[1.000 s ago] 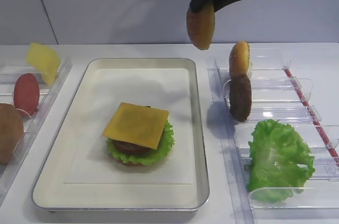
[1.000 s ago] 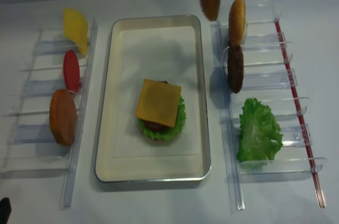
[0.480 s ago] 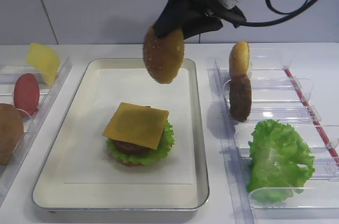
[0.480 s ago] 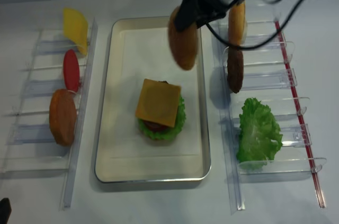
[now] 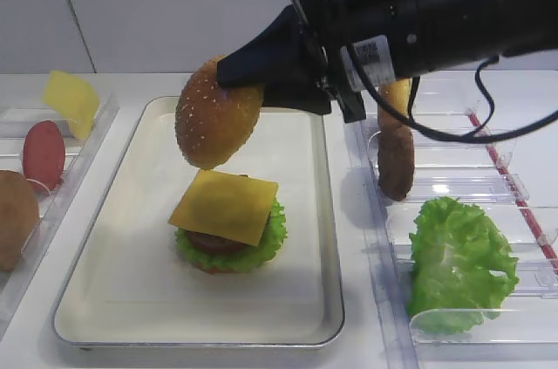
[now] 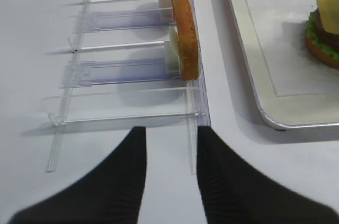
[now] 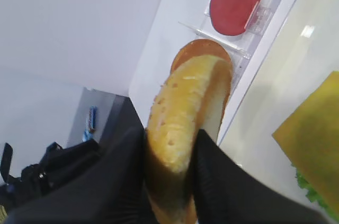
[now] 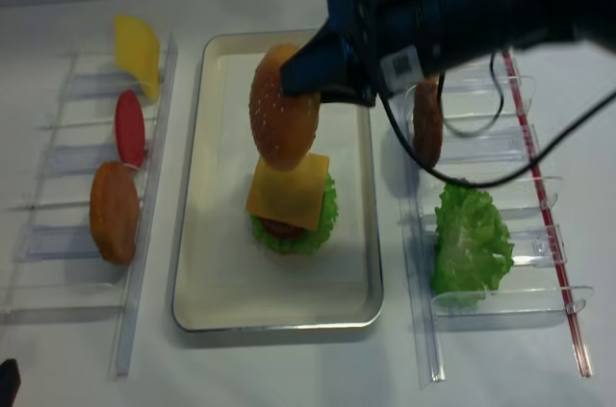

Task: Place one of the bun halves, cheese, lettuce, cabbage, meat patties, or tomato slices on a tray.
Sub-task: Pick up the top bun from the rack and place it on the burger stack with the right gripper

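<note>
One bun top pinched edge-on in the right gripper, above the cheese.
Looks light, stiff, glossy; rim grip suits. Left gripper open, idle.

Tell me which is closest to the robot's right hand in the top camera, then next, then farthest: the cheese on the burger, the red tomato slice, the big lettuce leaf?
1. Cheese, just below the right hand.
2. Tomato slice, left rack.
3. Lettuce leaf, right rack, farthest.

Open tray floor around the stack, racks crowding both sides

The tray lay bare beside the cheese-topped stack; the right gripper and its bun top blocked the air above.
</note>
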### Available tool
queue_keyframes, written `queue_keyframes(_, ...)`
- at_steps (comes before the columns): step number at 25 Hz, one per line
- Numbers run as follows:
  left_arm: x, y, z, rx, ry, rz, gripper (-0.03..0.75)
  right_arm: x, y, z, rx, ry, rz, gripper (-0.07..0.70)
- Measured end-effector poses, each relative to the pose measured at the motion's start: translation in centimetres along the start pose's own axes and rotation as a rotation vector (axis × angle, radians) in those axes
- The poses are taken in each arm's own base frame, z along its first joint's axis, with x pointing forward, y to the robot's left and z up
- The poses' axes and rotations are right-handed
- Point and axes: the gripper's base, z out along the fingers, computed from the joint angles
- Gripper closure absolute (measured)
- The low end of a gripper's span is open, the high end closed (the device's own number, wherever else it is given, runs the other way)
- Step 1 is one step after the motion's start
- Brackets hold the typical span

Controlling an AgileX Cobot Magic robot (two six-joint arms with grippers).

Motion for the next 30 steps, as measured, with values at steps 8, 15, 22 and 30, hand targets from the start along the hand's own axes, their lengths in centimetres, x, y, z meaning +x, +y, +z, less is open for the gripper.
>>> queue_keyframes(8,0.0,0.0,0.0,0.0,0.0,0.0,0.499,3.0,-3.6,0.1,0.021,-0.107,0.133,0.415)
queue_keyframes(15,0.0,0.0,0.0,0.0,0.0,0.0,0.499,3.1,-5.8,0.9,0.056,-0.095,0.196,0.415)
queue_keyframes(22,0.0,0.0,0.0,0.0,0.0,0.0,0.499,2.9,-6.7,1.8,0.058,-0.076,0.21,0.415)
queue_keyframes(30,0.0,0.0,0.0,0.0,0.0,0.0,0.499,2.2,-7.0,3.7,0.049,-0.052,0.194,0.415)
